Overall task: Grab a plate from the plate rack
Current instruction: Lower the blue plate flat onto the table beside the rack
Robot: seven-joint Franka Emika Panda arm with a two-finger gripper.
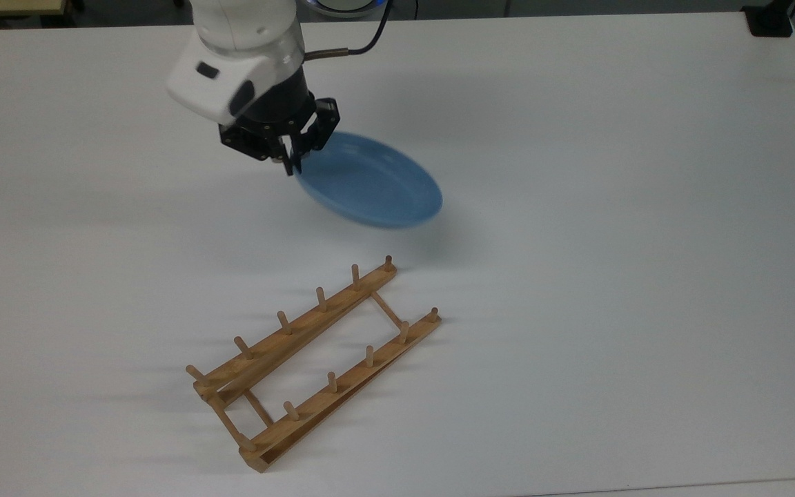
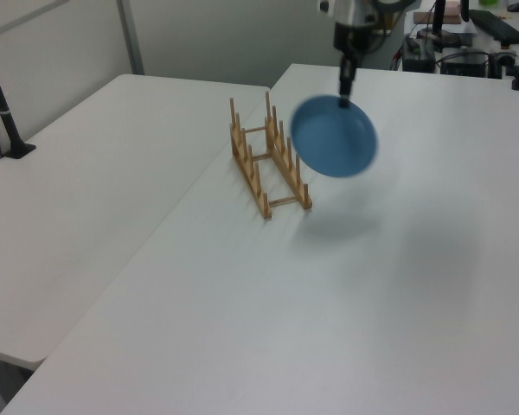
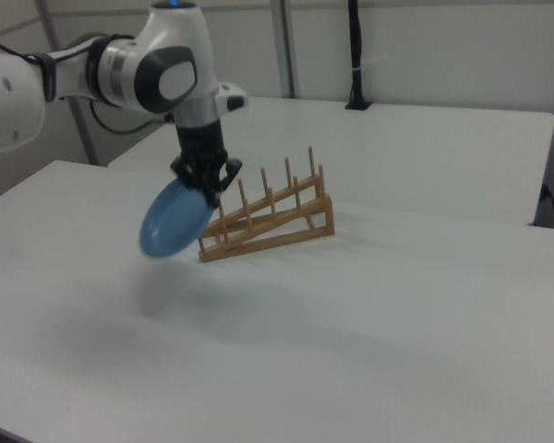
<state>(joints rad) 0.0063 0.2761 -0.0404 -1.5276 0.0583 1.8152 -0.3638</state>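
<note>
Plate [image 1: 377, 185], light blue and round, hangs in the air from the gripper [image 1: 290, 157], whose two fingers are clenched on its rim. In the top view the pinch point sits at the plate's upper-left edge, and the dish extends from the fingers toward the lower right of the frame, tilted with its hollow face upward. In the left view the plate [image 2: 334, 137] hangs directly below the gripper [image 2: 346, 93], just right of the plate rack [image 2: 266, 166] and clear of its pegs. In the right view the plate [image 3: 174, 221] lies at the left of the frame, below the gripper [image 3: 206, 187], with the wooden plate rack [image 3: 270, 221] close beside it on the right.

The plate rack [image 1: 315, 362] stands on the white table [image 1: 611, 207] in the lower centre of the top view, well apart from the plate, with no dish between its pegs. Judged from this arrangement, the plate is out of the rack, and only carrying or setting down remains. The single-edge grip leaves most of the plate's weight hanging away from the fingers, so it may swing or slip.
</note>
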